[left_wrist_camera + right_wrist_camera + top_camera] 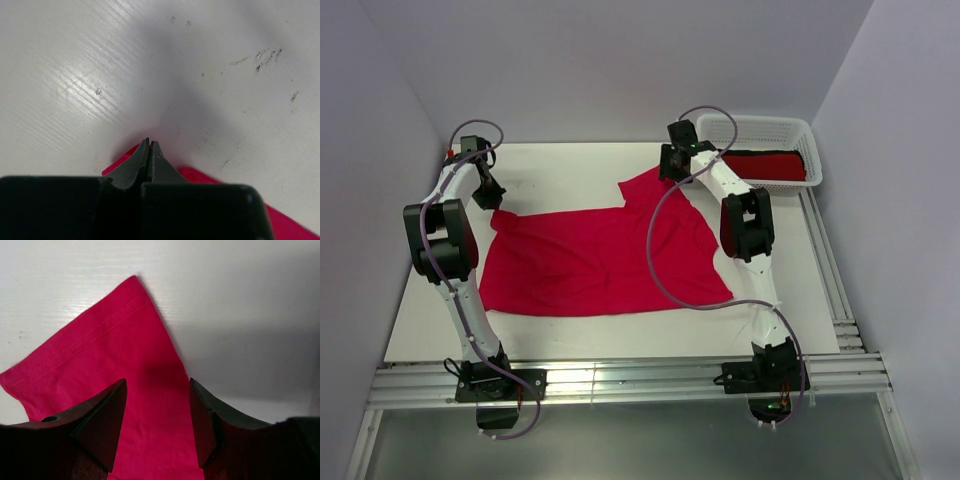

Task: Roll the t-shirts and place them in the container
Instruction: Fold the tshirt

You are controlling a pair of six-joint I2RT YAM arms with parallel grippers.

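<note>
The left gripper (149, 144) was shut, maybe pinching the pink shirt (580, 265). The right gripper (157, 381) stood open around its sleeve (115, 325).

A white, matte table (570, 170) spreads beneath both hands. Dark scuff marks (262, 54) streak its surface ahead of the left hand (149, 143) and off to its right. A white rectangular plastic lattice basket (756, 121) stands just right of the right hand (673, 170). Silver metal rails (620, 380) run along the table's edge well behind both hands. Pale grey walls (620, 60) rise beyond them.
</note>
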